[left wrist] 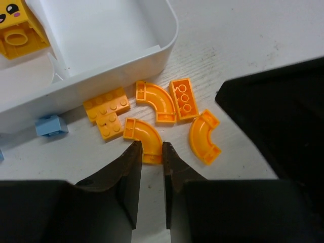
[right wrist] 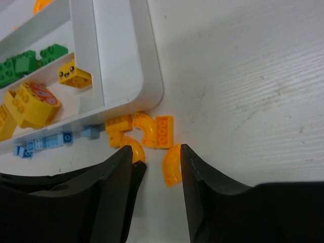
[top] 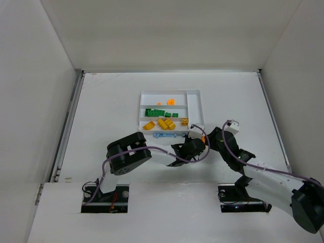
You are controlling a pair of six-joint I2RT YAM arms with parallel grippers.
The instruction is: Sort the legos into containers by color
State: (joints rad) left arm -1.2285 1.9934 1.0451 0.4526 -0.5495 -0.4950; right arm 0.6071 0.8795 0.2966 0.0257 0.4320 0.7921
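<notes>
Shallow white rectangular plastic tray [top: 195, 104]: green, yellow and orange bricks in its sections. Cluster of small orange plastic bricks [left wrist: 183, 98] on white table [left wrist: 253, 40], just outside tray's near right corner. Left gripper [left wrist: 151, 148]: fingers narrow, pinching end of curved orange brick [left wrist: 144, 135]. Right gripper [right wrist: 157, 151]: fingers apart, above and beside second curved orange brick [right wrist: 172, 164], not clamped. Light blue bricks [right wrist: 45, 143] along tray's near wall.

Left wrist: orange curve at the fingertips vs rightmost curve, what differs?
The near curve is pinched by the left end effector; the rightmost curve lies loose. The near curve bulges up-right, the rightmost curve left. The rightmost curve lies free below the open right end effector, the near curve beside it. Both orange, flat on the table.
</notes>
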